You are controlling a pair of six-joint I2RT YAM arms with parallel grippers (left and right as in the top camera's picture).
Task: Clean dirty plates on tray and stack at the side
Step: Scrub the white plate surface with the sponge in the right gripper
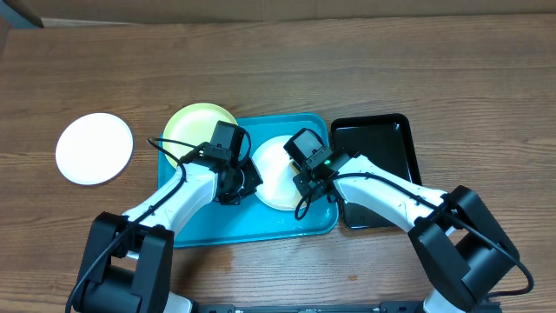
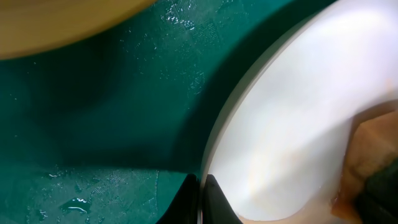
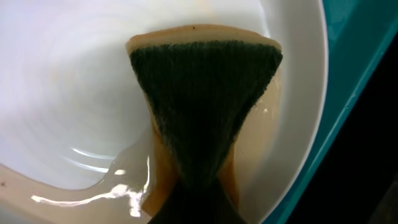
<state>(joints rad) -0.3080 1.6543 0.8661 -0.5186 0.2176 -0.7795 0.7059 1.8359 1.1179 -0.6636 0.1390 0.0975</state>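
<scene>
A white plate [image 1: 276,178] lies on the turquoise tray [image 1: 226,228], near its right side. My left gripper [image 1: 233,184] is shut on this plate's left rim; the left wrist view shows the rim [image 2: 214,149] pinched between the fingers [image 2: 202,202]. My right gripper [image 1: 306,178] is shut on a sponge with a dark green scouring face [image 3: 205,93] and presses it onto the plate [image 3: 68,81], which is wet. A pale yellow-green plate [image 1: 193,122] rests on the tray's far left corner. A second white plate [image 1: 95,148] lies on the table at the left.
A glossy black tray [image 1: 375,152] lies right of the turquoise tray, under my right arm. Water drops sit on the turquoise tray floor [image 2: 74,204]. The wooden table [image 1: 486,104] extends on all sides.
</scene>
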